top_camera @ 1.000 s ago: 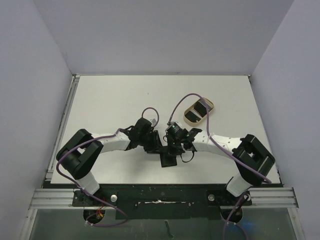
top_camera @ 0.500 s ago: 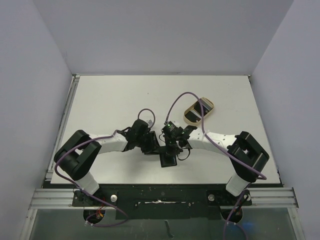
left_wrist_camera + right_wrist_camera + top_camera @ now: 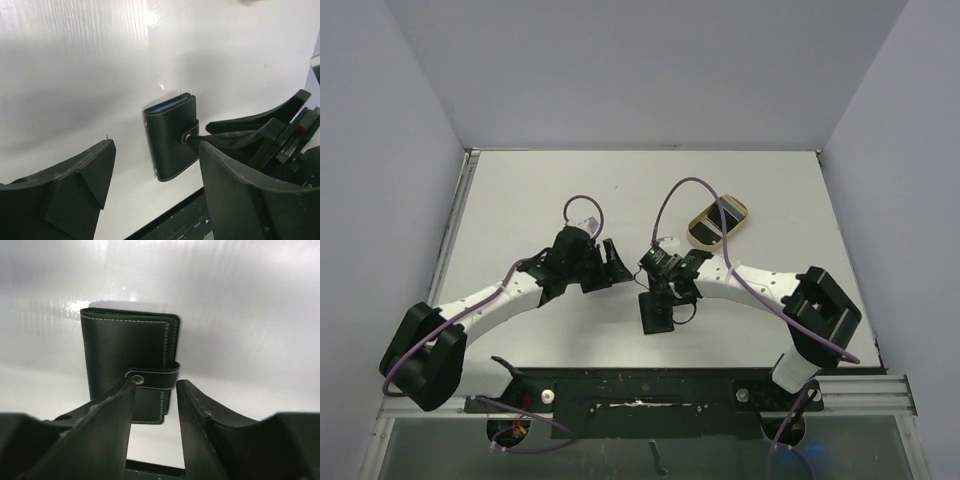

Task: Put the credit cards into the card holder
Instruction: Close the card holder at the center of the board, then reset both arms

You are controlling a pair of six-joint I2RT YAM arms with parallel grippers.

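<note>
The card holder (image 3: 657, 313) lies folded shut on the table near the front edge, its snap strap (image 3: 151, 379) fastened across it. My right gripper (image 3: 156, 386) hovers just over the strap, jaws a little apart and holding nothing; one fingertip (image 3: 127, 385) touches the snap. My left gripper (image 3: 155, 190) stands wide open and empty, to the left of the card holder (image 3: 170, 137) and apart from it. Two dark credit cards (image 3: 725, 214) lie in the beige oval tray (image 3: 743, 208) at the back right.
The black front rail (image 3: 640, 385) runs just in front of the card holder on the near side. The right arm's purple cable (image 3: 672, 205) loops over the tray. Grey walls close in the white table (image 3: 570, 190) on three sides.
My left arm has pulled back leftward off the card holder and its jaws have opened wide. The right gripper's jaws have parted at the strap. The card holder stays shut.
</note>
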